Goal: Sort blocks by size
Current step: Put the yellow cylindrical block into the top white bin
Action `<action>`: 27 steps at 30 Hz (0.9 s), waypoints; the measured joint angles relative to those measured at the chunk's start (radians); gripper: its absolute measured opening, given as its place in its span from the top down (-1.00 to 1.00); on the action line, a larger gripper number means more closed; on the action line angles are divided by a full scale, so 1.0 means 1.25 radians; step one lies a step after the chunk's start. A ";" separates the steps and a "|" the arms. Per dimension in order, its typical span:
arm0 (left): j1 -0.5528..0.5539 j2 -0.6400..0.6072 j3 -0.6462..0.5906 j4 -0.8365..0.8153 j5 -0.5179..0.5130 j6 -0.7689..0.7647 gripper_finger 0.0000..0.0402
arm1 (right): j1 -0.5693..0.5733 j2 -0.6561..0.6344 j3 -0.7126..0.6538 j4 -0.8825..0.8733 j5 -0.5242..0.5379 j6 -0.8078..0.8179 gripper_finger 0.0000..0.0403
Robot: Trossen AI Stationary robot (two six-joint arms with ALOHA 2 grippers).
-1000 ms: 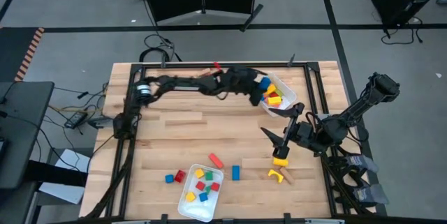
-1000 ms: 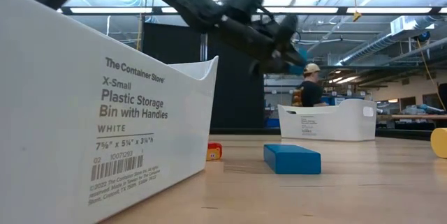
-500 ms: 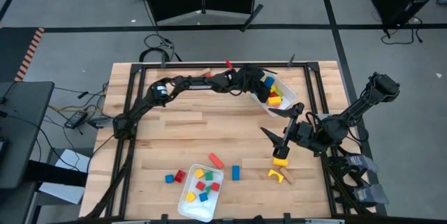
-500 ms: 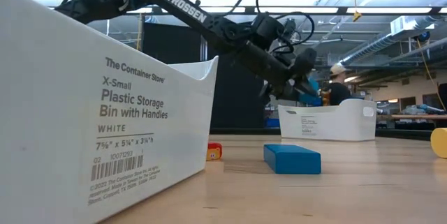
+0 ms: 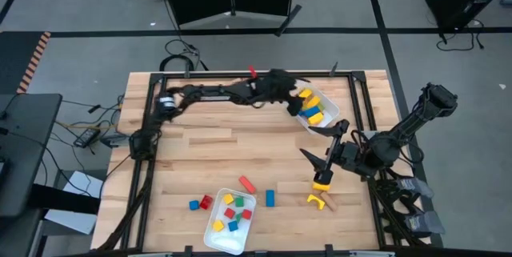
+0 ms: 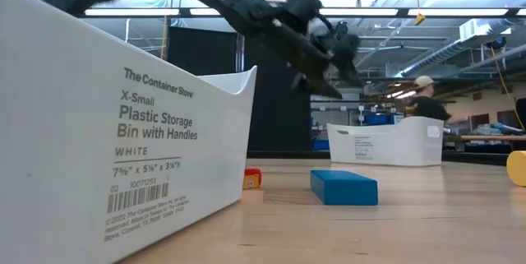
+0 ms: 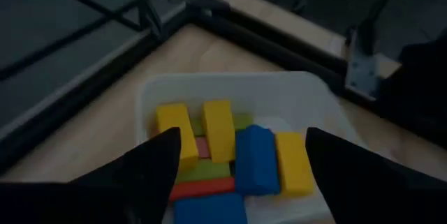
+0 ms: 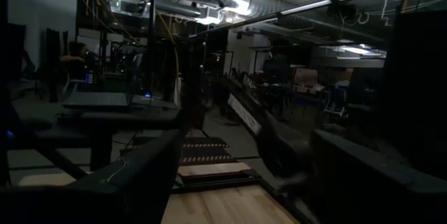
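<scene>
The blocks lay in three groups. Yellow, blue, red and green bars were packed into the far white tray at about two o'clock on the wooden surface. Small cubes in red, green, yellow and blue sat in the near white tray at six o'clock. Loose on the surface just beside that tray were a blue cube, a red block, a red bar and a blue bar. A yellow arch lay at about five o'clock.

My left end effector hung over the far tray's edge, its fingers spread apart and holding nothing. My right end effector waited at four o'clock, fingers spread, with a yellow block on the surface far below it.

In the low view, a person stood beyond the surface.
</scene>
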 joint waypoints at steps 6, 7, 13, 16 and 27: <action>-0.011 -0.233 -0.331 0.214 0.005 -0.004 -0.24 | 0.012 0.001 0.000 -0.001 0.014 0.001 -0.63; -0.014 -0.280 -0.389 0.236 0.012 -0.006 -0.19 | 0.011 0.002 0.000 0.000 0.014 0.004 -0.63; -0.058 -0.576 -0.664 0.221 0.000 -0.022 -0.05 | 0.005 0.016 0.000 -0.008 0.015 0.023 -0.63; -0.102 -0.710 -0.747 0.125 -0.035 -0.027 -0.04 | -0.006 0.028 0.000 -0.022 0.015 0.046 -0.63; -0.318 -1.011 -0.858 -0.041 -0.204 -0.089 -0.04 | -0.094 0.086 0.000 -0.224 -0.002 0.324 -0.63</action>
